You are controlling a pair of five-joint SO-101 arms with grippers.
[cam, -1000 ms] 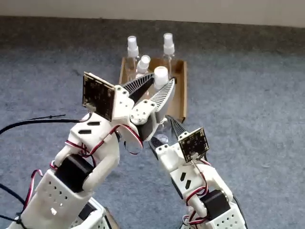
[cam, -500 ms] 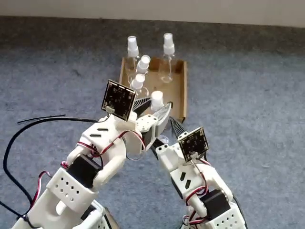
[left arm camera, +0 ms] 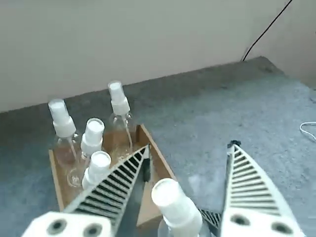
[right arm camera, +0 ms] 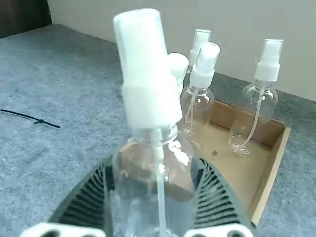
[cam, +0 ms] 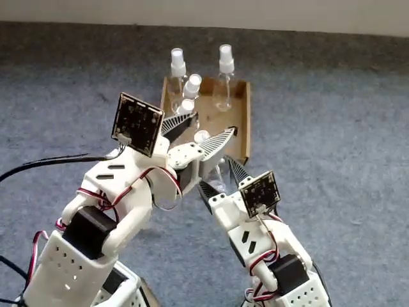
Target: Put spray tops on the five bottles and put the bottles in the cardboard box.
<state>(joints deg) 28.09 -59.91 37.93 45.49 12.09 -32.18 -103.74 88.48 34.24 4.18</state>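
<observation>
Grey carpet: one bottle left to box.
Four capped bottles in cardboard box; right gripper pinches capped fifth bottle; left gripper spread.

The high view looks down from above and behind both arms, facing the far edge of the table, where a wall begins. It stands far enough off to take in both arms and the cardboard box near that far edge. The left wrist view looks out between the spread fingers of the left gripper, tilted down toward the far edge, with the box a little way ahead. The right wrist view sits low and very close behind the bottle clamped in the right gripper, facing the same way. All three views share the box and the four bottles standing in it.
</observation>
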